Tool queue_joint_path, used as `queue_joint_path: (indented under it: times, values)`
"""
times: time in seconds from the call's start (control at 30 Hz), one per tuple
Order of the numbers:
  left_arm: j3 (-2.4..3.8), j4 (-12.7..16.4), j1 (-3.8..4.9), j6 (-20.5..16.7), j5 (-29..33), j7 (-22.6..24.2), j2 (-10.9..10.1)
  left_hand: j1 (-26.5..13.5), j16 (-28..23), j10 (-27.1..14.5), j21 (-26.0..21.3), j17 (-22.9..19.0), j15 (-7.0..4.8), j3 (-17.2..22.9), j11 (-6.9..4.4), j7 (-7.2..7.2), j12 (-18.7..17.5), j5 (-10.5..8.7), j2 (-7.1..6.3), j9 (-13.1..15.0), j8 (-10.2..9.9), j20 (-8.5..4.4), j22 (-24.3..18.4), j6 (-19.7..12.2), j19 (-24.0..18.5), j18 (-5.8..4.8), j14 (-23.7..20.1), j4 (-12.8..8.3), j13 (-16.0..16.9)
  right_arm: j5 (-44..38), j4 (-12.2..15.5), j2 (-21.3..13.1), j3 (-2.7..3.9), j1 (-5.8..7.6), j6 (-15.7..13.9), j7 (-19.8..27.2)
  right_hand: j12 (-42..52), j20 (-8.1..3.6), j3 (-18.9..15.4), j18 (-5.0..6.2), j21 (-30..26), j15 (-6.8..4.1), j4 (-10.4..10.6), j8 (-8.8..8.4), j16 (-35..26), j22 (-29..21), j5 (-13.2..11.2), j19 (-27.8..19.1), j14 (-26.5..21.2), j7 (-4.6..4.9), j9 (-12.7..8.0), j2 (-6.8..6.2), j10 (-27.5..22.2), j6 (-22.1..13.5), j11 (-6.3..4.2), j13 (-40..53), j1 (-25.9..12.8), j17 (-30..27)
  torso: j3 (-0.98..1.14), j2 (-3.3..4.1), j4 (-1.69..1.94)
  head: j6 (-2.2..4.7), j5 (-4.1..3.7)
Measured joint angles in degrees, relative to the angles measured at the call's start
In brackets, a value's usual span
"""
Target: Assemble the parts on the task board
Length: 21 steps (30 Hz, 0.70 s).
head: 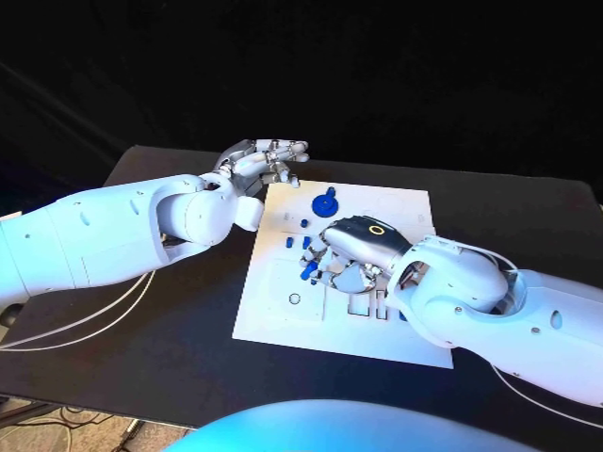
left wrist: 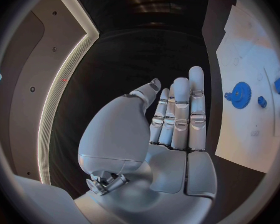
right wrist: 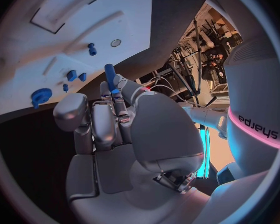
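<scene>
Black table (head: 153,377) carries the white task board (head: 383,334). Right hand (head: 350,254) hovers mid-board, pinching a blue pin (right wrist: 110,77); it should seat it upright, slowly. Left hand (head: 261,158) waits off the far-left corner, fingers part open, empty.

The task board (head: 383,212) lies mid-table (head: 153,348), with the gear (head: 326,204) near its far edge.

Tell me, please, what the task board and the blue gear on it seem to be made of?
Task board: seemingly rigid white plastic or painted plate, matte, with cut recesses. Blue gear: probably moulded or printed plastic, uniformly blue, matte, with crisp teeth.
</scene>
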Motion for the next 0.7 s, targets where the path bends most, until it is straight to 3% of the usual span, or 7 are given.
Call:
queue_joint_path:
  times: [0.2,0.7]
  values:
    - [0.00,0.18,0.00,0.00,-0.01,0.00,0.02,0.00,0.00,0.00,0.00,0.00,0.00,0.00,0.00,0.00,0.00,0.00,0.00,0.00,0.00,0.00,0.00,0.00,0.00,0.00,0.00,0.00,0.00,0.08,-1.78,1.91,-0.34,-1.69,0.73,0.73,-0.08,0.00,0.00,0.00,0.00,0.00,0.00,-0.01,0.23,0.00,0.11,0.00,0.00,0.00,0.00,0.00,0.00,-0.01,0.00,-0.01,0.00,0.00,0.01,0.02,0.00,-0.31,0.31]
    - [0.00,0.26,0.00,0.00,-0.02,-0.01,0.03,0.00,0.00,0.00,0.00,0.01,0.00,0.00,0.00,0.00,0.00,0.00,0.00,0.01,0.00,0.00,0.01,0.00,0.00,0.00,0.00,0.00,0.00,0.18,-4.72,4.17,-1.14,-2.50,2.40,1.32,-0.23,0.00,0.00,0.00,0.00,0.00,-0.02,-0.13,0.23,-0.12,0.32,0.00,0.00,0.01,-0.02,-0.23,0.00,-0.03,0.00,0.04,-0.23,-0.01,0.08,0.02,-0.01,-0.81,0.68]
